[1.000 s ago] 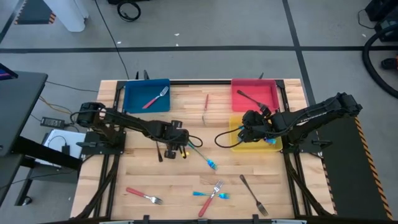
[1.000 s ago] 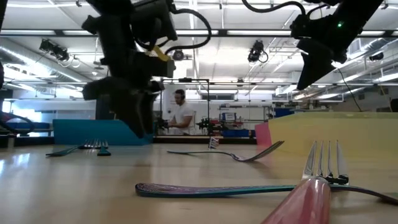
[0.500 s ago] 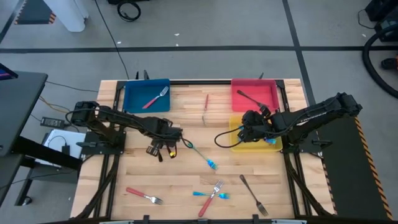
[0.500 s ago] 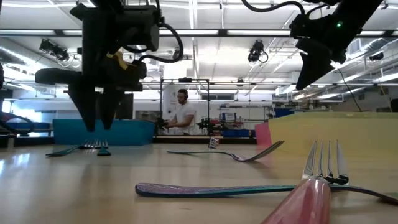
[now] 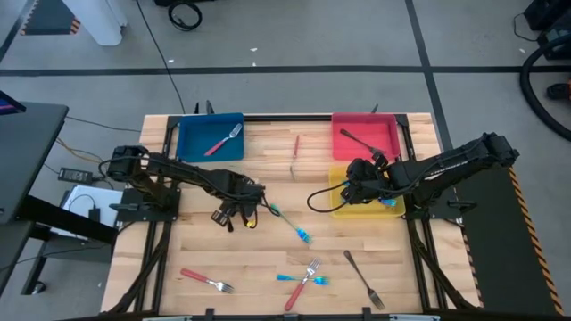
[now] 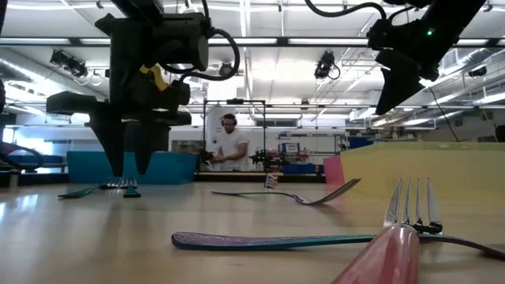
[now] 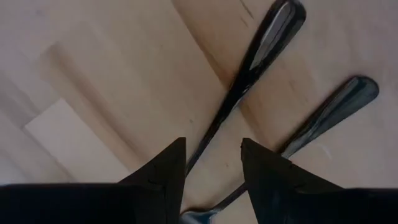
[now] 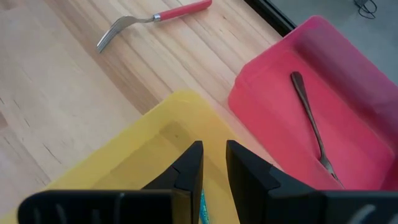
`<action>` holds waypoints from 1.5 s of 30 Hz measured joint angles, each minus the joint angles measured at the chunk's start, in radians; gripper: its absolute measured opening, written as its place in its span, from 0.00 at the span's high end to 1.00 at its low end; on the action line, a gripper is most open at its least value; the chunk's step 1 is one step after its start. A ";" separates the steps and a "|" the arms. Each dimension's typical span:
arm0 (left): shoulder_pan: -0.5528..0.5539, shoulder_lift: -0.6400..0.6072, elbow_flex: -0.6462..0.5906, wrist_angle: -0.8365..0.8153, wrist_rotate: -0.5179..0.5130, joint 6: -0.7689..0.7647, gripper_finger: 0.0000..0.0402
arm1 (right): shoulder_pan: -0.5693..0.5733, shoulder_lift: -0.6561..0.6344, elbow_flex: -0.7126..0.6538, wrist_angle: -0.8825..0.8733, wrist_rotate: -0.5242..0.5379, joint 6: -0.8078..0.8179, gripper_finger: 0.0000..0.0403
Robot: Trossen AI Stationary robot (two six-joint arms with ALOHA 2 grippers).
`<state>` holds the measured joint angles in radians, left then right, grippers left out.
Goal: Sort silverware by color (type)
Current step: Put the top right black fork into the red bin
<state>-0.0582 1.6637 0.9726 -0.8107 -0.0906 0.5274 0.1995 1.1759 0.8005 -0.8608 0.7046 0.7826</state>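
Two forks are lying under my left gripper (image 7: pixel 211 165): one fork's handle (image 7: pixel 249 65) is running out from between my fingers (image 7: pixel 165 171), and a second handle (image 7: pixel 329 118) is lying just beside it, past the other fingertip. Ahead of my right gripper (image 8: pixel 213 163) a tray (image 8: pixel 149 146) is sitting beneath my fingertips, with another tray (image 8: pixel 267 74) close to its far edge and a fork (image 8: pixel 311 121) lying in it. Beyond both, one fork (image 8: pixel 152 18) is lying on the table (image 8: pixel 56 93).
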 joint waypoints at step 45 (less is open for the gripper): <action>0.165 0.016 0.030 0.110 -0.033 0.101 0.99 | 0.000 0.000 0.000 0.034 0.020 0.010 0.81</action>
<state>0.1066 1.6795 1.0023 -0.7010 -0.1238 0.6282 0.1996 1.1755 0.8005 -0.8267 0.7244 0.7930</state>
